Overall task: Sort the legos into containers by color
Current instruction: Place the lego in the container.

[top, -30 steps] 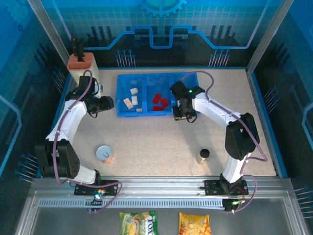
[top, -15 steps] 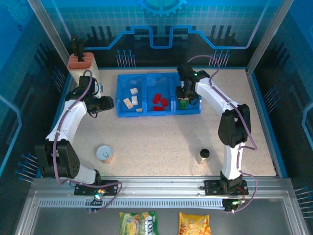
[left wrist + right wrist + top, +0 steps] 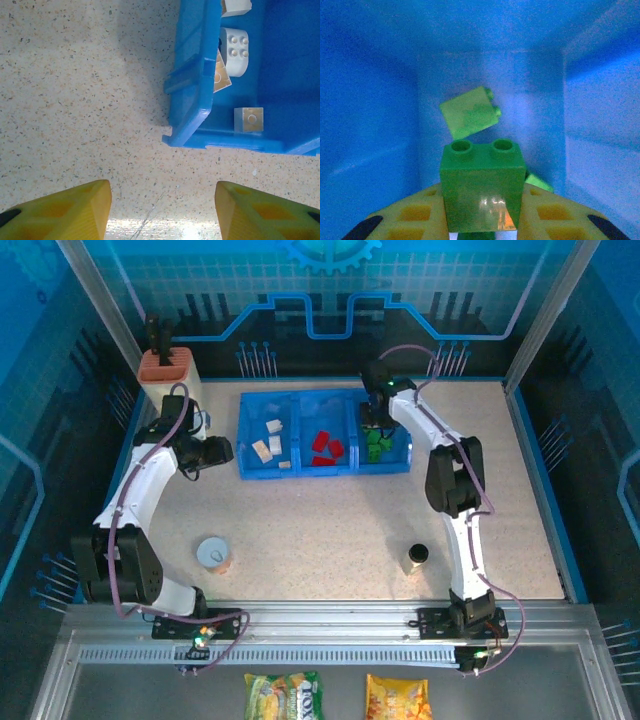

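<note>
The blue tray has white bricks in its left compartment, red bricks in the middle and green bricks on the right. My right gripper reaches down into the right compartment. In the right wrist view it is shut on a dark green brick, studs pointing away, above the blue floor. A light green brick lies beyond it, and another peeks out at the right. My left gripper stands open over bare table, just short of the tray's corner, where white bricks lie inside.
A round tin can and a dark-capped bottle stand on the near half of the table. A beige block with an orange top sits at the back left. Two snack packets lie below the rail.
My right arm has swung from the tray's front edge back over the right compartment and lowered into it with the green brick. The left arm has not moved.
</note>
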You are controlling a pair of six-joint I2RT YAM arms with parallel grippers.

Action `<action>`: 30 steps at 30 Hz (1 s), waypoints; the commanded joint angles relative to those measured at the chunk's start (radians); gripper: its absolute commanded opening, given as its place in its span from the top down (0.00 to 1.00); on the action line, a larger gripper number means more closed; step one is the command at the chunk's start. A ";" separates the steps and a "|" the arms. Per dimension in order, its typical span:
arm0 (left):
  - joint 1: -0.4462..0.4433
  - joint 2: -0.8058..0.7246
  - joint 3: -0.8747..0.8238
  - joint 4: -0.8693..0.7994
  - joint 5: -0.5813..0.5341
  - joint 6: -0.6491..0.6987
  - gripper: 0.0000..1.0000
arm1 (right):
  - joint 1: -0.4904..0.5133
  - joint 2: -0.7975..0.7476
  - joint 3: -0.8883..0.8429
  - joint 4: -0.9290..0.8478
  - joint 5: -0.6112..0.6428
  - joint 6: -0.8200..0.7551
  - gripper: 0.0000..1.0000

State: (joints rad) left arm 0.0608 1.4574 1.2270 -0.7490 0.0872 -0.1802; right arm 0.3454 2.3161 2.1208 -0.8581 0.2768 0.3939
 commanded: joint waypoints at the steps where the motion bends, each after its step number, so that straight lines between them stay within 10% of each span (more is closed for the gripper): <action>1: 0.008 -0.027 -0.014 0.012 0.005 0.016 0.42 | -0.018 0.061 0.058 0.034 0.069 0.000 0.68; 17: 0.008 -0.020 -0.015 0.011 -0.004 0.017 0.42 | -0.023 0.122 0.076 0.121 0.219 0.045 0.51; 30: 0.008 -0.047 0.004 -0.005 -0.020 0.015 0.40 | 0.031 -0.153 -0.081 0.150 0.208 -0.017 0.46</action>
State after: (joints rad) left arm 0.0608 1.4555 1.2266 -0.7498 0.0822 -0.1806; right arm 0.3515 2.2940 2.0754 -0.7361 0.4717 0.4026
